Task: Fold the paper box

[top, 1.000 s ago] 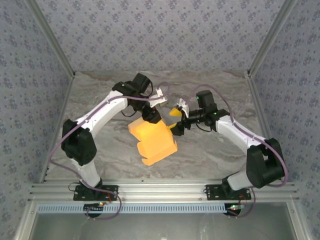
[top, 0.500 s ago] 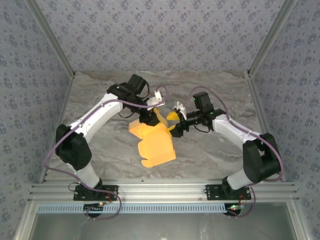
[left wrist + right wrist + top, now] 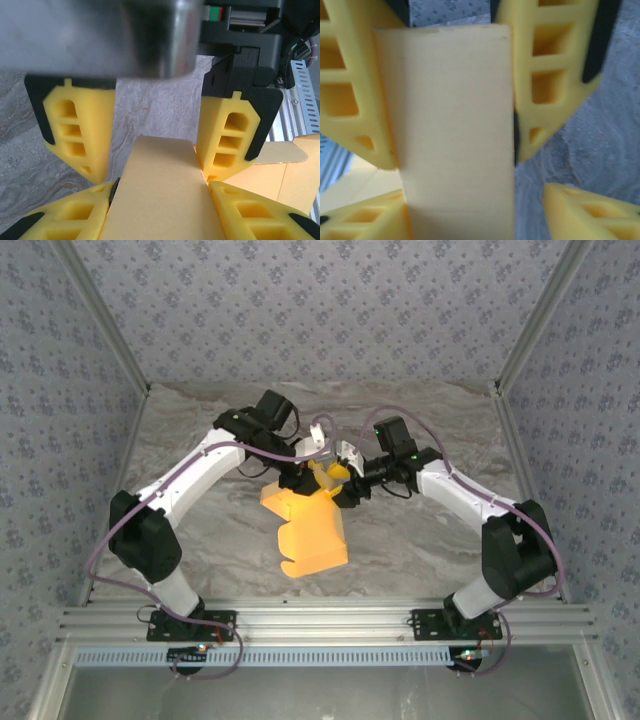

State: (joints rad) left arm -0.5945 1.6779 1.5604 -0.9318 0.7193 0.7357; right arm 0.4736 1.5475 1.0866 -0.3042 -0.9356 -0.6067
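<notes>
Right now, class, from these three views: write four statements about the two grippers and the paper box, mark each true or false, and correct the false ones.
1. The left gripper is shut on a flap of the paper box. True.
2. The right gripper is clamped tight on that flap. False: its jaws are open, with one finger standing clear of the flap's edge.
3. Both grippers meet at the box's far end. True.
4. The box lies beside the right arm's base. False: it sits in the middle of the table.
</notes>
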